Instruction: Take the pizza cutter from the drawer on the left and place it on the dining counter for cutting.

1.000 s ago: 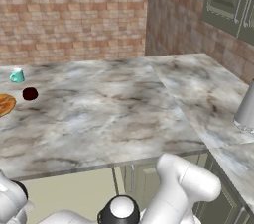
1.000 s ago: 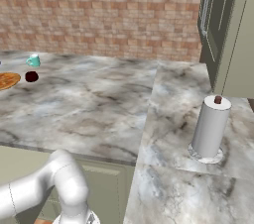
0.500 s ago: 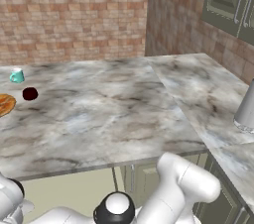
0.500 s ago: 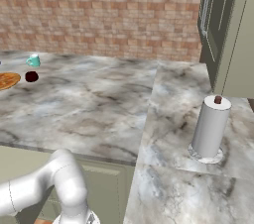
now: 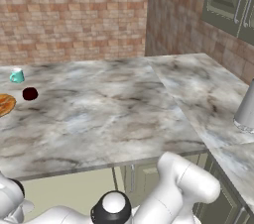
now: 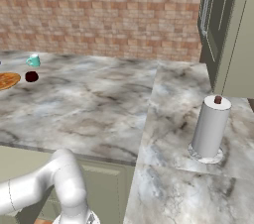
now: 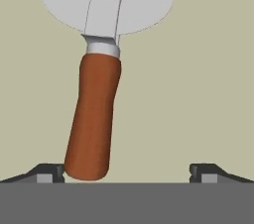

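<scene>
Marble of the dining counter [image 5: 114, 114] spreads in an L before the brick wall, bearing a paper towel roll [image 6: 210, 129] on its right leg and, at the far left, an orange dish [image 6: 7, 80], a dark red ball [image 5: 30, 93] and a teal cup [image 5: 17, 75]. In the hand view the pizza cutter [image 7: 96, 104] lies on the pale drawer floor [image 7: 208, 79] (handle end nearest the left tip). The gripper [image 7: 127, 171] is spread wide, grasping nothing.

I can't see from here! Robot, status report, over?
Jaws open, nothing held. Pizza cutter lying flat on the pale drawer floor, handle end between the fingertips. Nothing blocking it.
</scene>
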